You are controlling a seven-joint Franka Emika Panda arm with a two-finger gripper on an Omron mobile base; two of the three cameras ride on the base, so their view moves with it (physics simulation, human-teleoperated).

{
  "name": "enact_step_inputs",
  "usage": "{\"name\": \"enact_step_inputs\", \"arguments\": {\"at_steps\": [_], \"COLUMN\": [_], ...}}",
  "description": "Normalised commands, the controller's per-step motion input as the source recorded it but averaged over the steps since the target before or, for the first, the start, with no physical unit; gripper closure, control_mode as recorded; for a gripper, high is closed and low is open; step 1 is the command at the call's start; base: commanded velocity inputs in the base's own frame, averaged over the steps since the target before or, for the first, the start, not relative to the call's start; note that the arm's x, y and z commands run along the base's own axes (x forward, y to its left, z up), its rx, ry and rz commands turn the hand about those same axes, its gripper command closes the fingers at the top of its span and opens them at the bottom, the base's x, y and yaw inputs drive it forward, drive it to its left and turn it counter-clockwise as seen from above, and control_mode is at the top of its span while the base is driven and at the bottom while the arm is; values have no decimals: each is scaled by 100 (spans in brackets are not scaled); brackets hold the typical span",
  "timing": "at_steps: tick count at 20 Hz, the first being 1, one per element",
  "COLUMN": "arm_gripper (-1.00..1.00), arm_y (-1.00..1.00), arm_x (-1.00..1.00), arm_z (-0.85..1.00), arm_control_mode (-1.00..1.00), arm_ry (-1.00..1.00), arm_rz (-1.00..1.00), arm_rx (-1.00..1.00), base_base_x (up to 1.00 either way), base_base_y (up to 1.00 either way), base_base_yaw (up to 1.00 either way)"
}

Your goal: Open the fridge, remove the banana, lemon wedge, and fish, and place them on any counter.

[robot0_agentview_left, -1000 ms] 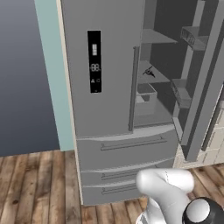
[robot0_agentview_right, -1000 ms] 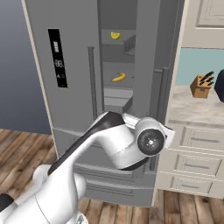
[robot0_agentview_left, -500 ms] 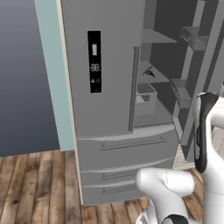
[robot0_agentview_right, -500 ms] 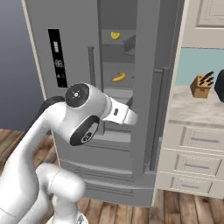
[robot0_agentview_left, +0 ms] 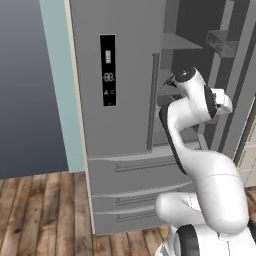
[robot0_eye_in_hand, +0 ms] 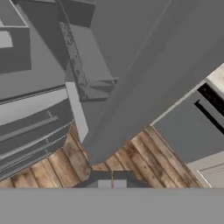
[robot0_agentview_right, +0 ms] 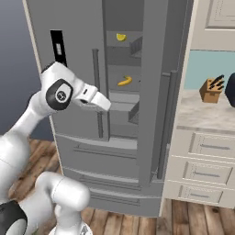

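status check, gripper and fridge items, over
Gripper shut, empty, in front of the open fridge. Banana and lemon wedge on shelves inside, untouched. Fish not made out. Right door open; nothing blocking.

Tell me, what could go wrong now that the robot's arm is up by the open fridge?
Maybe these:
1. The gripper sits with its jaws shut, out in front of the fridge, nearer the open right door's edge; reaching in, the arm might bump it.
2. The banana and lemon wedge lie on different shelves; shut jaws could push the banana back instead of grabbing it.
3. The open right door stands between the fridge and the counter, so carrying food across might clip it.
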Motion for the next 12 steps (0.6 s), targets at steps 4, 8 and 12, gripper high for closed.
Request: {"name": "enact_step_inputs", "arguments": {"at_steps": [4, 8, 12], "arm_gripper": [100, 100, 100], "arm_y": [7, 1, -3], "arm_x": [86, 67, 71], "arm_z": [-4, 0, -38], "arm_control_mode": [-100, -100, -100], "arm_ry": [21, 10, 11], "arm_rz": [-16, -3, 0], "arm_rx": [-10, -2, -14], "base_base_x": [0, 0, 0], "base_base_y": [0, 0, 0], "base_base_yaw": [0, 0, 0]}}
